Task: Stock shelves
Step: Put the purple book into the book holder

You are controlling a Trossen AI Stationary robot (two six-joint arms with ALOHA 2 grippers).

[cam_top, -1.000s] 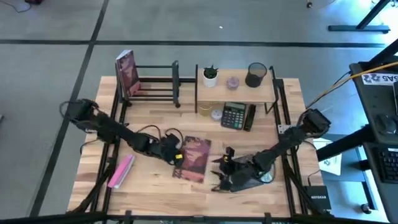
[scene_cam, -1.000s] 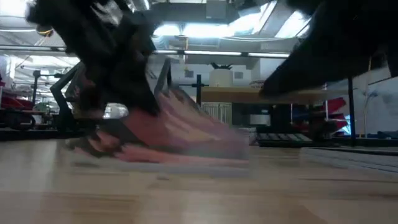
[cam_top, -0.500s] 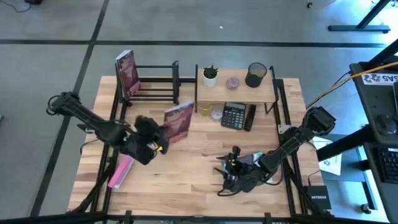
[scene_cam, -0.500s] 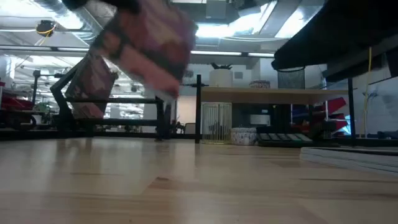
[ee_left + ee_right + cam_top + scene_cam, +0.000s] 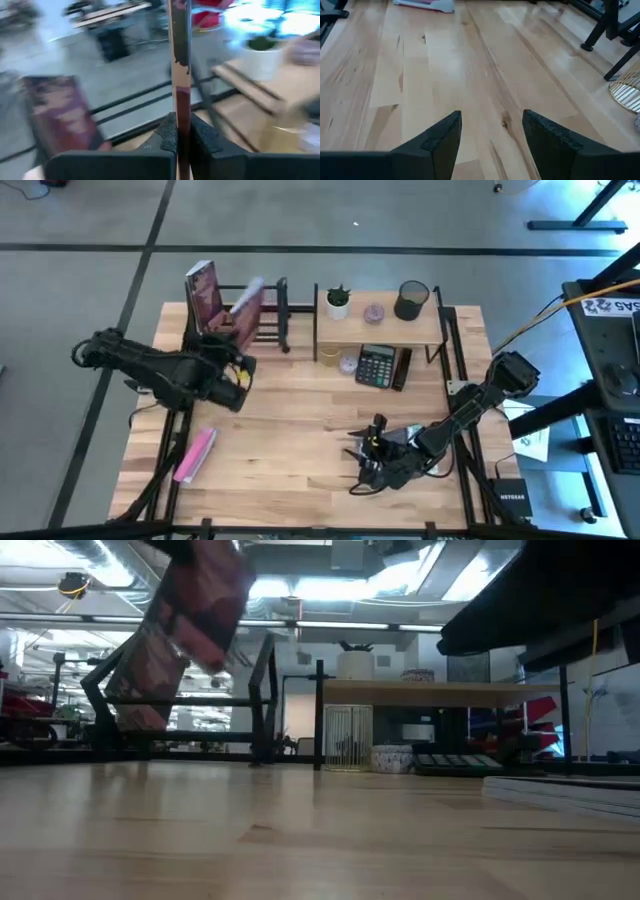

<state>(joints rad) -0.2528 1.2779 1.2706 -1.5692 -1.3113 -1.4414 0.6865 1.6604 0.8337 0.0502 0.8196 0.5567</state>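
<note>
Half a second ago the maroon book (image 5: 247, 307) was held over the middle of the surface (image 5: 320, 430); it now hangs at the black metal-bar rack (image 5: 262, 320), carried back and to the left by the left end effector (image 5: 238, 345). It sits tilted above the rack's bars, just beside a second maroon book (image 5: 203, 298) that already stands at the rack's left end. By my reading, the carry is nearly over and what remains is to lower the book into a slot and let go.

Seen from the left wrist, the left end effector's fingers (image 5: 167, 137) are clamped on the book's lower edge, the book standing on edge between them, with the rack's bars beyond. That arm stretches from the left side of the surface toward the back, its wrist raised over the rack's front.

Over the front right of the surface waits the right end effector (image 5: 491, 131), fingers spread and nothing between them. A pink book (image 5: 195, 455) lies flat at front left (likely next in line). Behind, the wooden shelf (image 5: 380, 330) carries a small plant and a cup, with a calculator on the surface in front of it.
</note>
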